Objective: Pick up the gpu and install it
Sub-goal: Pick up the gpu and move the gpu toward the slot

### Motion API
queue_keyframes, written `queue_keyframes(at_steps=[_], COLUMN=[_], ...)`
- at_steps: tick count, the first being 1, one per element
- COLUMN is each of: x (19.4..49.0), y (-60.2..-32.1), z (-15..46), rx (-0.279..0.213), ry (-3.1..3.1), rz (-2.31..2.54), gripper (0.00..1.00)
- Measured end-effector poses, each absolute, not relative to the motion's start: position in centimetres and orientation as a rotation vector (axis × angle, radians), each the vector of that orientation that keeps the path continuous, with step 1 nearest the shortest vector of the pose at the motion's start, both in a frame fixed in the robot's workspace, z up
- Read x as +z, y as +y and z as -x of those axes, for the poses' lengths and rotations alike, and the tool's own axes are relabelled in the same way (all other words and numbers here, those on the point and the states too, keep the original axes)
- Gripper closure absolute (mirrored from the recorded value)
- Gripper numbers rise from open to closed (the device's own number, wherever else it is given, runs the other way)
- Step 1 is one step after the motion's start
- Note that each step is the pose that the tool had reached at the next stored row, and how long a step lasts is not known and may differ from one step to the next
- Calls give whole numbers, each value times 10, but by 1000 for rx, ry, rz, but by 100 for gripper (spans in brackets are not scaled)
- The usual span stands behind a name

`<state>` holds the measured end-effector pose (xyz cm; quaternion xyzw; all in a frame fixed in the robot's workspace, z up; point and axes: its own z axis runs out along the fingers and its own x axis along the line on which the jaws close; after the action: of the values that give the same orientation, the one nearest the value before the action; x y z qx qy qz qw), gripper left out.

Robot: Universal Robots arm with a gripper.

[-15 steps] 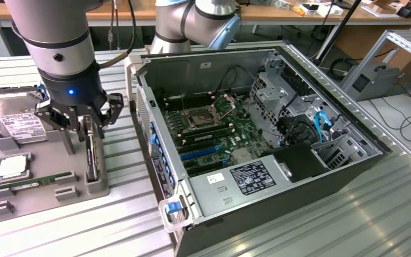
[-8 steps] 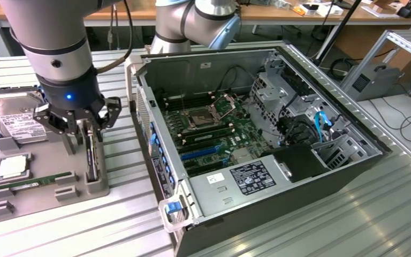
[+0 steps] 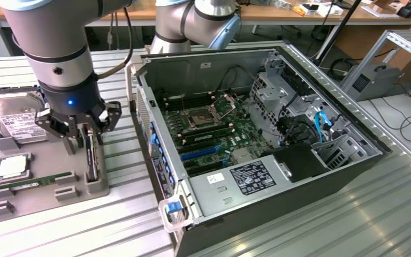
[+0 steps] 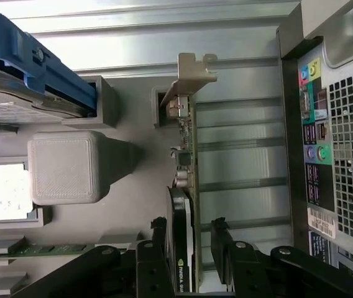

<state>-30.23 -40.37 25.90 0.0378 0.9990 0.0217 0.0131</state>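
The gpu [image 3: 91, 163] [image 4: 186, 162] is standing on its long edge in a slot of the grey holder tray [image 3: 45, 199] [image 4: 136, 205], which is sitting on the tabletop [image 3: 120, 227] beside the open computer case [image 3: 348, 155]. It is showing as a thin card with a green board edge, a black cover and a silver bracket with a bent tab at one end. The end effector [image 3: 85, 140] [image 4: 189, 226] is hanging over the card's black end with its fingers partly open, straddling it and gripping nothing.

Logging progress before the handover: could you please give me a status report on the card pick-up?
End effector open, straddling thin dark expansion card with silver bracket. Card on edge in grey plastic tray, not lifted. Grey block beside, apart.
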Motion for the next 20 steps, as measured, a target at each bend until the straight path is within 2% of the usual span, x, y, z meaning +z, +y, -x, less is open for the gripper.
queue_keyframes(at_steps=[15, 17, 20], x=[245, 245, 245], y=[-404, -404, -404], z=[302, 302, 302], rx=[68, 67, 68], ry=[3112, 3112, 3113], rz=[-118, -118, -118], gripper=[58, 72, 73])
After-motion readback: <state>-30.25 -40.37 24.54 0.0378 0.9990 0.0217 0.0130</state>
